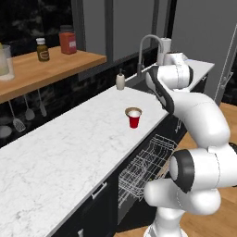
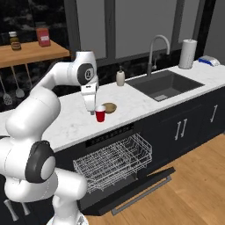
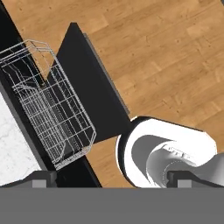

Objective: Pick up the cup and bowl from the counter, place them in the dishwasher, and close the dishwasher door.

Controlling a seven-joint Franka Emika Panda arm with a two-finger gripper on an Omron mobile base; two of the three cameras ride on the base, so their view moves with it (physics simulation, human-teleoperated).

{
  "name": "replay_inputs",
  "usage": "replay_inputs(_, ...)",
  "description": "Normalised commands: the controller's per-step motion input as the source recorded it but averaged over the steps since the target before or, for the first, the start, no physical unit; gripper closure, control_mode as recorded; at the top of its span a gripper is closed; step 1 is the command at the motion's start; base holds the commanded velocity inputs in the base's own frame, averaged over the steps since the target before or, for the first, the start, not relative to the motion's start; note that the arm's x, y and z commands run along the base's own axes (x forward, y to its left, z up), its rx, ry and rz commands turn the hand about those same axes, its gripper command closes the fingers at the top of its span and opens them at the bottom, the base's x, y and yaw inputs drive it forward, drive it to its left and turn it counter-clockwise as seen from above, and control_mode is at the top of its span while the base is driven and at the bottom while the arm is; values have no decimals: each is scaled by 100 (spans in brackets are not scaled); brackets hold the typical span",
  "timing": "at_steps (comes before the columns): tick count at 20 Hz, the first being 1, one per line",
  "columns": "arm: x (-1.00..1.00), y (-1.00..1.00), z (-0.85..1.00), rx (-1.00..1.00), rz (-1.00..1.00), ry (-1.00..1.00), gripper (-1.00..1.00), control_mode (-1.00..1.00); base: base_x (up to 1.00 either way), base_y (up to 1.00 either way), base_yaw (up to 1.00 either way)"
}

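My gripper [image 2: 92, 110] hangs high in front of the counter [image 2: 132, 103], fingers pointing down, jaws spread as wide as they go and holding nothing. In the hand view the two dark fingertips [image 3: 43, 179] stand far apart at the bottom, with bare air between them.

Closest to me is the cup [image 2: 100, 114], standing upright on the counter, well away from my fingers. From the left base view the cup [image 1: 134, 117] stands on the marble, pale inside showing, near the front edge. Just past the cup, away from my fingers, lies the bowl [image 2: 109, 107], touching or nearly touching it.

Below me the dishwasher [image 2: 110, 151] stands open under the counter. Its white wire rack [image 2: 115, 161] is pulled out, and the dishwasher door [image 2: 136, 190] lies folded down flat toward the wooden floor [image 2: 193, 176], its bar handle along the outer edge. My hand camera looks straight down on that rack [image 3: 48, 105] and door [image 3: 89, 83].

Further along the counter stands a soap bottle [image 2: 120, 77], then the sink [image 2: 165, 85] with its curved tap [image 2: 158, 48], and beyond that a paper towel roll [image 2: 188, 53]. Ahead of me on the wall, a wooden shelf [image 1: 46, 69] carries a small jar [image 1: 42, 49] and a red-lidded canister [image 1: 67, 40].
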Motion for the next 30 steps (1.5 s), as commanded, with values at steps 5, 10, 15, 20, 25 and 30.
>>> replay_inputs(5,2,-6,-1,0,0,0,-100,-100,0,0,0)
replay_inputs(10,13,-49,-26,5,34,-7,-100,-100,0,0,0)
replay_inputs(15,33,-27,-32,4,56,-9,-100,-100,0,0,0)
replay_inputs(20,59,-1,-36,1,47,-5,-100,-100,0,0,0)
replay_inputs(25,51,6,-16,0,25,-9,-100,-100,0,0,0)
replay_inputs(30,40,38,0,0,2,-8,-100,-100,0,0,0)
